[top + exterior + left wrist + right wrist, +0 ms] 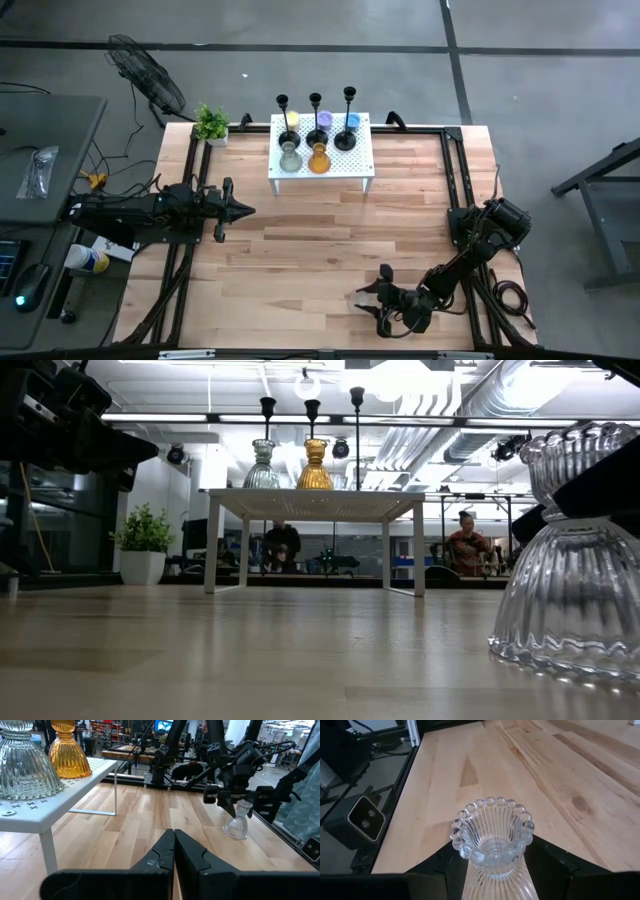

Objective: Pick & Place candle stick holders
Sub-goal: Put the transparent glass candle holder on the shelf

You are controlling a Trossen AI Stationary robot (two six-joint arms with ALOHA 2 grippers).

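Observation:
A clear ribbed glass candle holder [492,837] stands near the middle of the table's near edge, its wide base [570,630] on the wood. My right gripper [372,298] is part open around it. My left gripper [245,210] is shut and held level over the table's left side, touching nothing. At the far middle a white perforated stand [355,160] carries three slim black candlesticks [315,102] and yellow [291,120], purple [324,119], blue [352,120], pale green [290,157] and amber [319,158] glass cups. My right gripper straddles the clear holder's narrow neck [472,872], just under its beaded cup, with one dark finger [437,870] on each side. The fingers come from the table's right, slanting a little downward. The holder is upright with its base on the table.
A small green potted plant [211,123] sits at the far left corner. Black rails [455,170] run along the table's sides. Bare wood [320,240] lies between the stand and both grippers. A fan [150,72] and a desk stand off the table to the left. People [465,545] sit in the room behind.

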